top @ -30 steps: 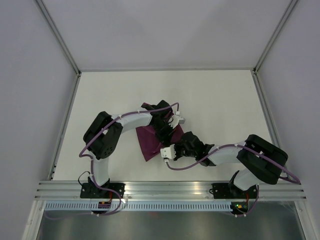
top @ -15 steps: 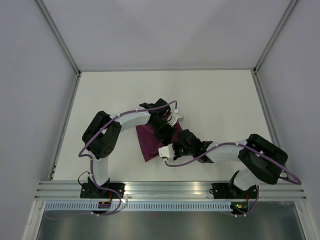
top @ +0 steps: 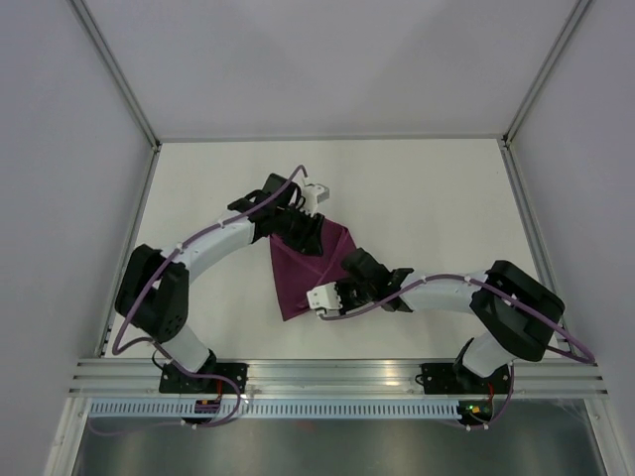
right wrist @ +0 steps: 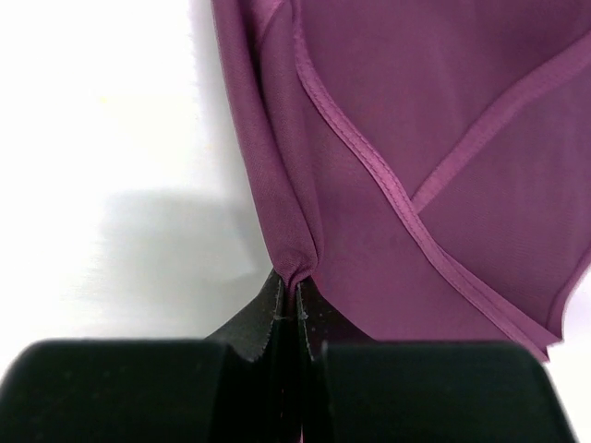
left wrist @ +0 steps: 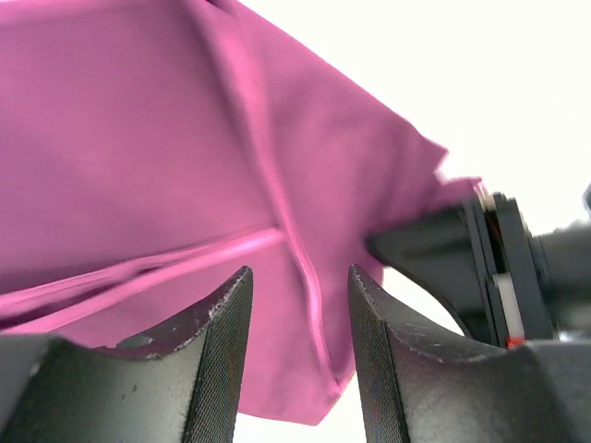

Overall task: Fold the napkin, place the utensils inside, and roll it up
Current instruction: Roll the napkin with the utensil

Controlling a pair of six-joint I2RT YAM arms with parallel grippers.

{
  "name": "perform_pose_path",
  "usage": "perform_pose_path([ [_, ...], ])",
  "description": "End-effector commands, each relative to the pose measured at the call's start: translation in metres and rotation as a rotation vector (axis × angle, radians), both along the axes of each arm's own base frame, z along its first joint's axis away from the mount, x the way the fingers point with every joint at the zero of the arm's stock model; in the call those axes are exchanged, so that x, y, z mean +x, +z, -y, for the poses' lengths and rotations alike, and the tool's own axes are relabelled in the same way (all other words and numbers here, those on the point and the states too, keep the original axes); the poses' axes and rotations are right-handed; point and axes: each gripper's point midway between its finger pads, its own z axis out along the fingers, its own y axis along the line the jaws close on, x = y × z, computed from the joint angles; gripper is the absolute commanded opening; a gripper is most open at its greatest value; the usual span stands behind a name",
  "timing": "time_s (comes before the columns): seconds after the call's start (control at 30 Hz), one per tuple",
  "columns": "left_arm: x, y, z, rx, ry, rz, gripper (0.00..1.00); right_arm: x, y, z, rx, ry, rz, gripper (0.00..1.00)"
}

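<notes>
The napkin, shiny magenta-purple cloth, lies folded into a rough triangle mid-table. My right gripper is at its right edge. In the right wrist view that gripper is shut on a bunched fold of the napkin, with hemmed edges crossing beyond it. My left gripper is over the cloth's far corner. In the left wrist view it stands open, the napkin lying past its fingers and nothing between them. The utensils are out of view.
The right arm's dark wrist shows close at the right of the left wrist view. Purple cables run along both arms. An aluminium rail borders the near edge, and white walls enclose the white table.
My left gripper opened, let go of the napkin and moved up and farther across the table, its elbow swinging left. My right gripper closed onto the napkin's edge. More of the cloth now shows.
</notes>
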Motion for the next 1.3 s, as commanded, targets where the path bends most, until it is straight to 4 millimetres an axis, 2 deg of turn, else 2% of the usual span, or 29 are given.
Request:
perform_pose_path([
  [0.0, 0.039, 0.031, -0.016, -0.019, 0.246, 0.137, 0.51, -0.013, 0.001, -0.008, -0.043, 0.037, -0.123, 0.00],
  [0.07, 0.050, 0.044, -0.035, -0.004, 0.390, 0.202, 0.53, -0.008, 0.004, -0.016, -0.050, 0.038, -0.167, 0.00],
  [0.1, 0.057, 0.051, -0.042, -0.016, 0.441, 0.232, 0.53, -0.015, 0.001, -0.013, -0.070, 0.047, -0.221, 0.01],
  [0.27, 0.064, 0.092, -0.086, -0.069, 0.701, 0.420, 0.54, -0.002, -0.003, -0.012, -0.114, 0.017, -0.363, 0.00],
  [0.33, 0.063, 0.100, -0.099, -0.087, 0.754, 0.492, 0.55, 0.002, -0.003, -0.012, -0.109, 0.004, -0.418, 0.00],
  [0.37, 0.061, 0.118, -0.112, -0.108, 0.809, 0.554, 0.55, 0.008, -0.002, -0.017, -0.106, 0.003, -0.439, 0.00],
  [0.4, 0.057, 0.112, -0.118, -0.100, 0.819, 0.570, 0.56, 0.009, -0.004, -0.010, -0.122, -0.016, -0.482, 0.00],
  [0.47, 0.054, 0.139, -0.127, -0.176, 0.857, 0.660, 0.57, 0.014, -0.005, -0.012, -0.138, -0.027, -0.537, 0.00],
  [0.53, 0.049, 0.143, -0.133, -0.189, 0.859, 0.705, 0.57, 0.018, -0.006, -0.010, -0.148, -0.036, -0.575, 0.00],
  [0.6, 0.044, 0.158, -0.138, -0.220, 0.853, 0.765, 0.56, 0.019, -0.007, -0.011, -0.169, -0.036, -0.630, 0.00],
  [0.63, 0.042, 0.156, -0.138, -0.222, 0.840, 0.777, 0.56, 0.020, -0.008, -0.011, -0.179, -0.038, -0.646, 0.00],
  [0.7, 0.036, 0.166, -0.138, -0.262, 0.823, 0.816, 0.55, 0.020, -0.011, -0.013, -0.210, -0.037, -0.700, 0.00],
  [0.83, 0.028, 0.170, -0.123, -0.259, 0.728, 0.854, 0.54, 0.022, -0.016, -0.014, -0.258, -0.037, -0.769, 0.00],
  [0.87, 0.022, 0.169, -0.108, -0.254, 0.678, 0.865, 0.54, 0.021, -0.018, -0.014, -0.280, -0.040, -0.806, 0.00],
  [0.93, 0.015, 0.164, -0.092, -0.173, 0.622, 0.920, 0.54, 0.022, -0.020, -0.014, -0.310, -0.038, -0.851, 0.00],
  [1.03, 0.009, 0.162, -0.085, -0.086, 0.594, 1.012, 0.53, 0.025, -0.023, -0.018, -0.323, -0.042, -0.878, 0.00],
  [1.07, 0.003, 0.162, -0.076, -0.091, 0.559, 1.027, 0.53, 0.025, -0.023, -0.016, -0.332, -0.044, -0.891, 0.00],
  [1.2, -0.009, 0.153, -0.074, -0.067, 0.500, 1.098, 0.51, 0.026, -0.026, -0.017, -0.346, -0.049, -0.942, 0.00],
  [1.23, -0.013, 0.176, -0.084, -0.141, 0.580, 1.142, 0.53, 0.027, -0.027, -0.018, -0.346, -0.053, -0.967, 0.00],
  [1.27, -0.014, 0.184, -0.094, -0.176, 0.635, 1.159, 0.59, 0.028, -0.027, -0.018, -0.342, -0.056, -0.973, 0.00],
])
